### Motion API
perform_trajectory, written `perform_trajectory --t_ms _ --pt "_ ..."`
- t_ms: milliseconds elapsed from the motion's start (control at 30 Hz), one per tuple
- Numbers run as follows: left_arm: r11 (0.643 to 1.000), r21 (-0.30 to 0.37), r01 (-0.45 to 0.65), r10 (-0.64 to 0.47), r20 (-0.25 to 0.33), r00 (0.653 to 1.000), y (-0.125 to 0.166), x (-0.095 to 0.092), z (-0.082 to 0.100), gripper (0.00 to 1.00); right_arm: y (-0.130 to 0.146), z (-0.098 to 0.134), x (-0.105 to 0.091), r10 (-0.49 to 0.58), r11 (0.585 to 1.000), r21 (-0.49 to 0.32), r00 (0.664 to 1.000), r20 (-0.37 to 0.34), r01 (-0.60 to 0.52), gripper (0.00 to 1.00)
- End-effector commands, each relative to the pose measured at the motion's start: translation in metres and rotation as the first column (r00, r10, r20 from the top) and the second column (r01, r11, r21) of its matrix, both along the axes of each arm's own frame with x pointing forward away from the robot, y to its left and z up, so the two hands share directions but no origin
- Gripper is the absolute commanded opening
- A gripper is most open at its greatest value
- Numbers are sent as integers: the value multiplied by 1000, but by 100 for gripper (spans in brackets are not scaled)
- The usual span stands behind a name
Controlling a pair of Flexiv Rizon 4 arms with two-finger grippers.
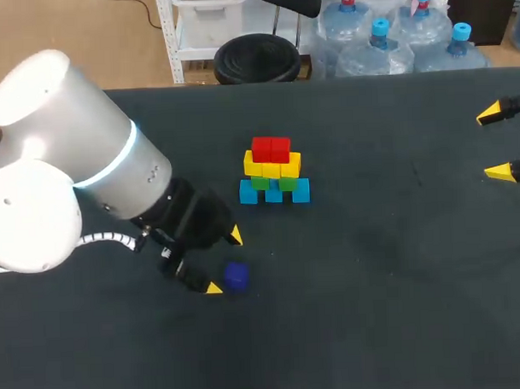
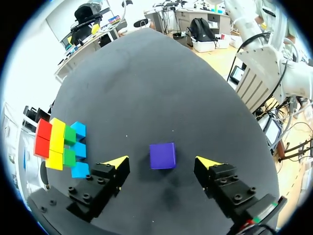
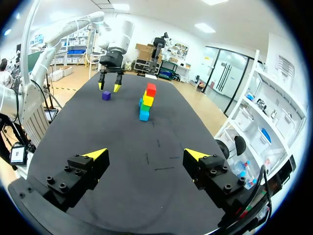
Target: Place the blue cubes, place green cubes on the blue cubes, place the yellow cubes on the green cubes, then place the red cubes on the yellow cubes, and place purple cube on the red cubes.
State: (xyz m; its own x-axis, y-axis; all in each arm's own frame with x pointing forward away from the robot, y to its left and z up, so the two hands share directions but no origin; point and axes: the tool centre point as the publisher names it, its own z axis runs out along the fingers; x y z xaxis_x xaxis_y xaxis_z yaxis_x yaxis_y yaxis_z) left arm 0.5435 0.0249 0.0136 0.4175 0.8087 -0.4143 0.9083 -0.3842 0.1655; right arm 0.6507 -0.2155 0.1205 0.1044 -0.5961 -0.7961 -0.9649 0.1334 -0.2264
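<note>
A stack of cubes (image 1: 274, 171) stands mid-table: blue at the base, green above, then yellow, with red on top. It shows beside my left gripper as stack (image 2: 59, 144) and far ahead of the right one as stack (image 3: 145, 101). The purple cube (image 1: 236, 276) lies alone on the table, nearer the front. My left gripper (image 1: 224, 262) hangs over it, open, and the purple cube (image 2: 162, 155) sits between its fingers, apart from both. My right gripper (image 1: 495, 143) stands open at the right edge, empty; from there I see the purple cube (image 3: 106, 96) under the left gripper (image 3: 109, 87).
The dark table (image 1: 382, 267) has faint marks right of the stack. My bulky left arm (image 1: 62, 167) covers the table's left part.
</note>
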Motion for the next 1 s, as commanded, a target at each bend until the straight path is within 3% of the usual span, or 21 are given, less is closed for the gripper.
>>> perform_trajectory --t_ms 33,133,233,367,700,833,933,1000 --pt "1000 10 -2 2 -1 1000 -2 -1 -3 65 0 -1 1 1 1000 2 1000 1 -1 100" --pt "1000 16 2 -2 -2 1000 -4 -1 -6 64 0 -1 1 1 1000 2 1000 1 -1 100" --pt "1000 18 2 -2 -6 1000 -5 -1 -8 49 0 -1 1 1 1000 2 1000 1 -1 100" --pt "1000 23 0 0 -10 1000 -6 -2 -9 55 0 -1 1 1 1000 2 1000 1 -1 100" --pt "999 38 -7 8 -13 1000 -8 -2 -10 49 0 -1 1 1 1000 2 1000 1 -1 100" --pt "999 45 -20 20 -14 1000 -8 -1 -12 41 0 -1 1 1 1000 2 1000 1 -1 100" --pt "998 54 -30 31 -13 999 -8 1 -13 25 0 -1 1 1 1000 2 1000 1 -1 100" --pt "997 59 -41 41 -10 999 -7 2 -13 8 0 -1 1 1 1000 2 1000 1 -1 100"
